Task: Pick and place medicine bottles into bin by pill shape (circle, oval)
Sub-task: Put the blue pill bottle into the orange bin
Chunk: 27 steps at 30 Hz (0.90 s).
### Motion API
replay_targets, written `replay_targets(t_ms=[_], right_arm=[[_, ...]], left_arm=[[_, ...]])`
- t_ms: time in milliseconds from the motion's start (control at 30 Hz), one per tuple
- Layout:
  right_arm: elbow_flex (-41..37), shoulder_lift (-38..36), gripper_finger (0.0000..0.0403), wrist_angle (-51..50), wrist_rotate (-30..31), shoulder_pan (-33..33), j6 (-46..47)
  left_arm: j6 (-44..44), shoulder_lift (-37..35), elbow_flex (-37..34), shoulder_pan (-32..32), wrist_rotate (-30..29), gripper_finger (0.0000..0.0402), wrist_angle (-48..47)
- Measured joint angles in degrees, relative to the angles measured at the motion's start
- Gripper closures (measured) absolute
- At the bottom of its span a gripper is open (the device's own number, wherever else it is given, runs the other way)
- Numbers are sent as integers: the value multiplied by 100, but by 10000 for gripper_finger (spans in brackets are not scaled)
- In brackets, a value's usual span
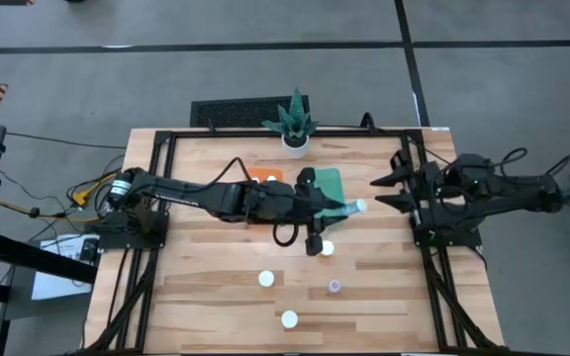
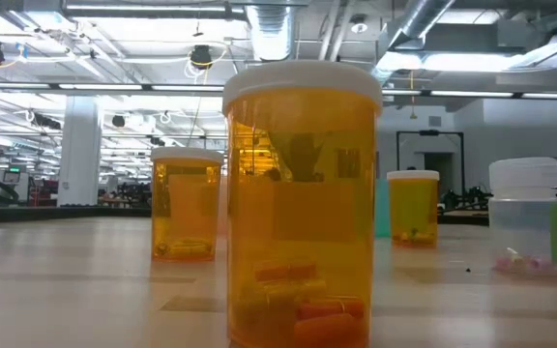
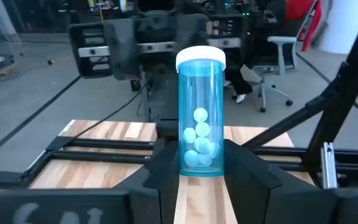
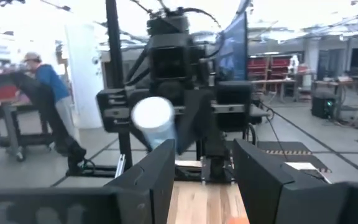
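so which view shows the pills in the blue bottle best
The left wrist view: the blue bottle stands close up in the left tool, round pills clear. The high view shows it small; the right wrist view mostly its cap; the low view not at all.

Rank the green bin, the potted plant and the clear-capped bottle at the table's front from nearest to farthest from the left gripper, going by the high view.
From the left gripper, which holds a blue bottle:
1. Green bin: just behind the gripper, partly under the arm.
2. Potted plant: at the table's back edge, beyond the bin.
3. Front bottle: near the front edge, farthest.
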Motion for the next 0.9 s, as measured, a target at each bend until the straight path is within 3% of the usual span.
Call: replay_targets(t_ms=[167, 467, 900], right_arm=[[-1, 220, 213, 124, 11, 245, -152], [0, 681, 127, 873, 172, 249, -185], [0, 1329, 121, 2105, 186, 249, -476]], left_arm=[[-98, 4, 0, 109, 3, 297, 219], [113, 6, 0, 145, 22, 296, 574], [201, 8, -2, 199, -3, 296, 592]])
